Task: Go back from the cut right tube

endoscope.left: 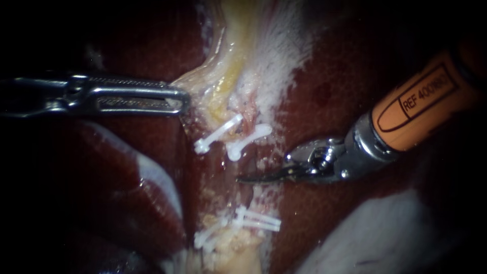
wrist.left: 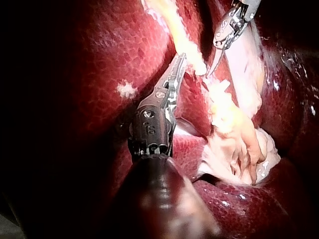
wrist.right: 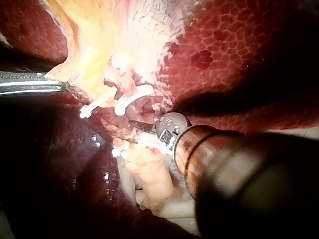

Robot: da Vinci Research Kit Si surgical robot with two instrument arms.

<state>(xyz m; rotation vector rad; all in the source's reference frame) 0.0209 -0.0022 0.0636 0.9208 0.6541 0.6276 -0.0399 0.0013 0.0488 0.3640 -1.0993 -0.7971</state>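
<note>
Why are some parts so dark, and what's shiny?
Endoscope view: light pools around the clips; the corners are black, and the left instrument gleams. Left wrist view: deep shadow beside that instrument, wet glints on the liver. Right wrist view: a dark shadow lies on the liver beside the right instrument.

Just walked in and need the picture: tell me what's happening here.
The left instrument grips the edge of the pale tissue, jaws shut on it. The right instrument, blades shut, lies in the gap between the upper clips and the lower clips, where the tube looks parted. It has not backed away yet.
</note>
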